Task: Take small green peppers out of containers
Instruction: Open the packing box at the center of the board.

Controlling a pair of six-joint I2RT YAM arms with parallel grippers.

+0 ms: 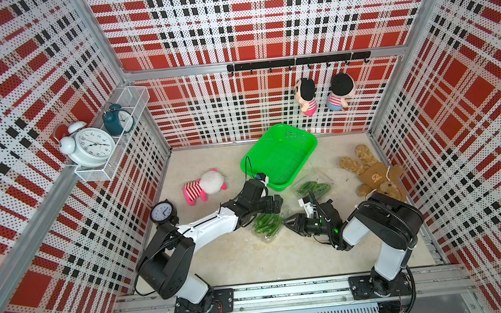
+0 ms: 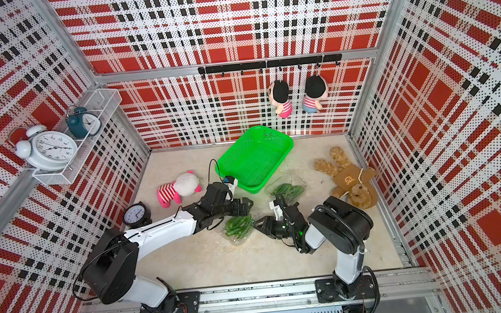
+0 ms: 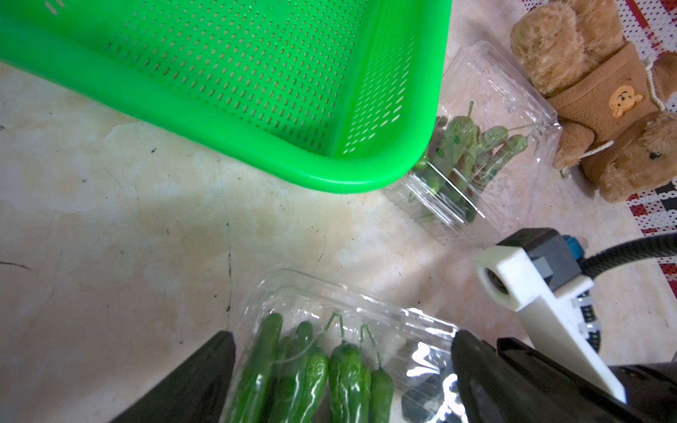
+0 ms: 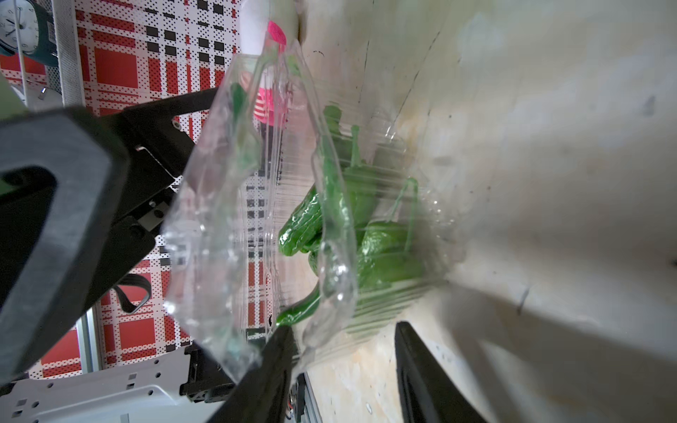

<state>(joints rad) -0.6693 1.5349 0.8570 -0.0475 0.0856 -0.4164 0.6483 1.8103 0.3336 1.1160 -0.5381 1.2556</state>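
Two clear clamshell containers lie on the table, each with small green peppers inside. The near container (image 1: 267, 225) (image 2: 238, 228) sits between my two grippers. My left gripper (image 1: 271, 211) (image 3: 342, 335) hangs just above it, open, one finger on each side of the box and its peppers (image 3: 311, 373). My right gripper (image 1: 286, 222) (image 4: 344, 327) points at the box's end, jaws apart, gripping nothing. The box's clear lid (image 4: 219, 219) stands partly raised beside one finger, above the peppers (image 4: 381, 238). The far container (image 1: 314, 187) (image 3: 476, 154) lies by the basket's corner.
An empty bright green perforated basket (image 1: 283, 157) (image 3: 256, 73) stands behind the containers. A pink striped plush (image 1: 204, 186) lies at the left. At the right lies a brown bear (image 1: 375, 177). A small black clock (image 1: 163, 213) stands near the left arm.
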